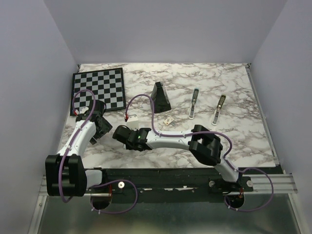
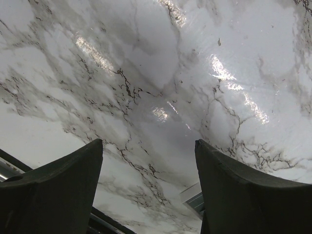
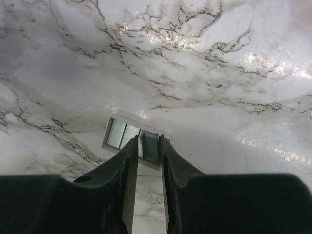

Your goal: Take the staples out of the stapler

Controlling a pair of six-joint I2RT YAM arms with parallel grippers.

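The stapler (image 1: 194, 103), a slim light blue and silver bar, lies at the back right of the marble table, far from both grippers. In the right wrist view a short grey strip of staples (image 3: 152, 146) stands between the tips of my right gripper (image 3: 148, 141), over a small white box (image 3: 119, 132). The strip touches the right finger, and a thin gap shows at the left finger. From above, my right gripper (image 1: 124, 128) reaches across to the table's left-middle. My left gripper (image 2: 148, 146) is wide open over bare marble and holds nothing; from above it (image 1: 101, 127) hangs beside the right one.
A black wedge (image 1: 160, 99) stands at the back middle. An olive-brown bar (image 1: 220, 108) lies right of the stapler. A chessboard (image 1: 97, 89) fills the back left corner. A small pale item (image 1: 169, 121) lies in front of the wedge.
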